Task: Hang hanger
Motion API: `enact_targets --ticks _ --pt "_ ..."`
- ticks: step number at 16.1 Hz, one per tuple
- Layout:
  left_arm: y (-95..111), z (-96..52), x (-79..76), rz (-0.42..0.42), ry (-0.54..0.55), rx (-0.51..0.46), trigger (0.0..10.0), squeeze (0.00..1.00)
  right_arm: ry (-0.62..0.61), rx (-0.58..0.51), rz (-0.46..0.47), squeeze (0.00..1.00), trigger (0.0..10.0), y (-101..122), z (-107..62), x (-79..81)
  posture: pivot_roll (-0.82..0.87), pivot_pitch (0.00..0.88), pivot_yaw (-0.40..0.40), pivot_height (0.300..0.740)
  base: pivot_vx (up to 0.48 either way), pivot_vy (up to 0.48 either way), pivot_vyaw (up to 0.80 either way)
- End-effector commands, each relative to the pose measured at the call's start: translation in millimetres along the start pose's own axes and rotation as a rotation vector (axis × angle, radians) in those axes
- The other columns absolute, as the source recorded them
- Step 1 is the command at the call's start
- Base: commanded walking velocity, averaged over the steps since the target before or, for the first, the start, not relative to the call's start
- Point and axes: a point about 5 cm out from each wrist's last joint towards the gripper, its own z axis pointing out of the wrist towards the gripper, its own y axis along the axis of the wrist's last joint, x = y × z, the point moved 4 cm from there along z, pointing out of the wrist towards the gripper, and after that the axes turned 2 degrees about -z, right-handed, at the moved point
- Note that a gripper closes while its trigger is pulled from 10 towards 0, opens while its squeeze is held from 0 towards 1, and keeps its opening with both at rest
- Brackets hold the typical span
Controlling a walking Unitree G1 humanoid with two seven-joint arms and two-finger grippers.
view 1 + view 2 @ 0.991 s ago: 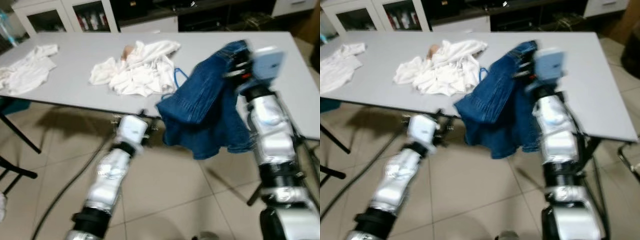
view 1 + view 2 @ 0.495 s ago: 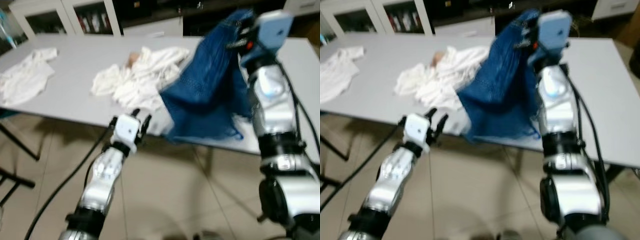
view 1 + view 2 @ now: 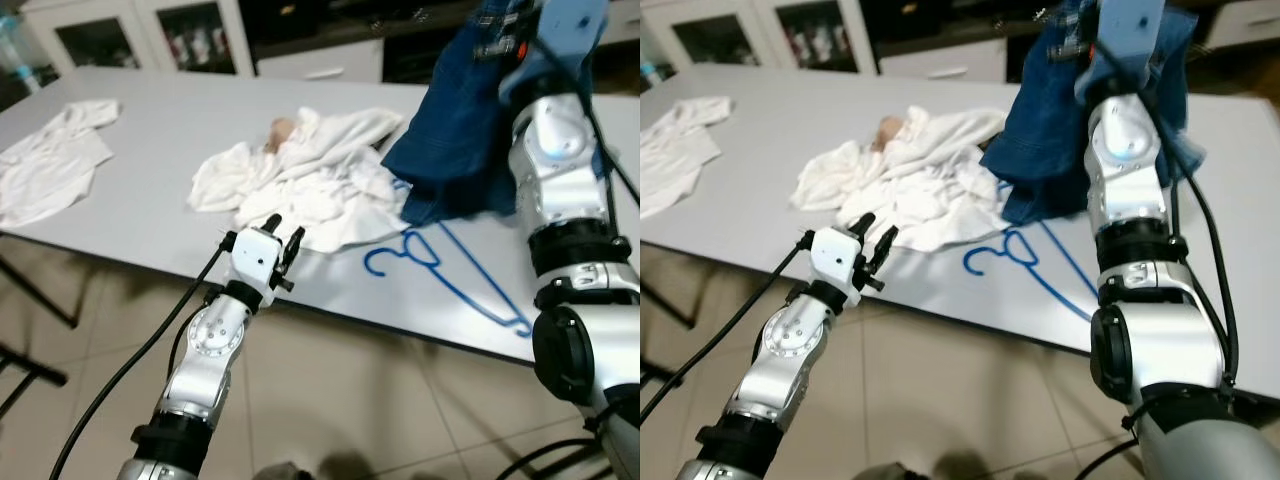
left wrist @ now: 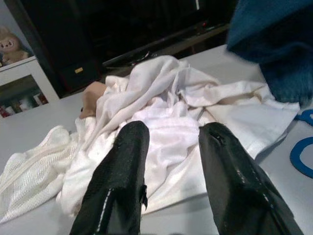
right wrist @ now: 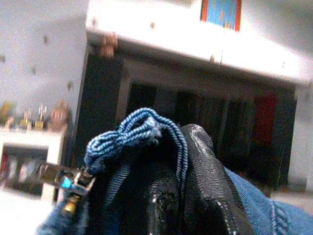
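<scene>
A blue wire hanger (image 3: 450,275) lies flat on the grey table (image 3: 150,130), its hook toward a pile of white clothes (image 3: 300,185). Blue jeans (image 3: 455,130) hang above the table from my right gripper (image 5: 168,196), which is shut on their waistband, high at the upper right. My left gripper (image 3: 282,240) is open at the table's near edge, just in front of the white pile, holding nothing. The left wrist view looks past both black fingers (image 4: 122,181) at the white clothes (image 4: 161,112).
A second white garment (image 3: 55,160) lies at the table's far left. Cabinets with glass doors (image 3: 190,35) stand behind the table. A black cable (image 3: 120,380) runs along my left arm to the tiled floor. Dark chair legs (image 3: 30,340) stand at the left.
My right arm has lifted the jeans higher, uncovering the blue hanger on the table. My left gripper has come up to the table's edge. The camera has moved closer.
</scene>
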Motion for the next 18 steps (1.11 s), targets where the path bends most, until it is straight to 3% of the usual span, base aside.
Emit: enact_targets --ticks 1,4,5,9,11,14,18 --pt "1.8 -0.3 -2.8 -0.003 -0.004 -0.007 10.0 0.00 -0.026 0.019 0.003 0.00 10.0 -7.1 -3.7 -5.9 -0.02 0.000 0.095 0.740 0.000 0.000 0.00" --pt "0.7 -2.0 -4.1 0.000 -0.007 -0.003 10.0 0.00 -0.026 0.125 0.008 0.00 10.0 -42.0 -23.6 -2.8 -0.02 0.000 0.096 0.740 0.000 0.000 0.00" --pt "1.2 -1.4 -4.4 0.004 -0.013 -0.004 10.0 0.00 -0.007 0.198 0.012 0.00 10.0 -63.6 -38.1 1.5 -0.03 0.000 0.100 0.740 0.000 0.000 0.00" --pt "2.7 1.7 -8.0 0.014 -0.034 -0.009 10.0 0.00 0.047 0.299 0.007 0.00 10.0 -89.8 -58.9 10.1 -0.05 0.000 0.102 0.740 0.000 0.000 0.00" --pt "2.7 2.2 -10.4 0.015 -0.040 -0.009 10.0 0.00 0.090 0.300 0.016 0.00 10.0 -90.2 -61.7 18.6 -0.05 0.000 0.102 0.740 0.000 0.000 0.00" --pt "4.1 5.5 -14.3 0.014 -0.046 -0.015 10.0 0.00 0.239 0.263 -0.013 0.00 10.0 -80.9 -64.0 48.9 -0.05 0.000 0.096 0.740 0.000 0.000 0.00" --pt "5.6 7.7 -13.3 0.011 -0.044 -0.020 10.0 0.00 0.320 0.251 -0.022 0.00 10.0 -73.7 -60.7 62.6 -0.05 0.000 0.096 0.740 0.000 0.000 0.00"
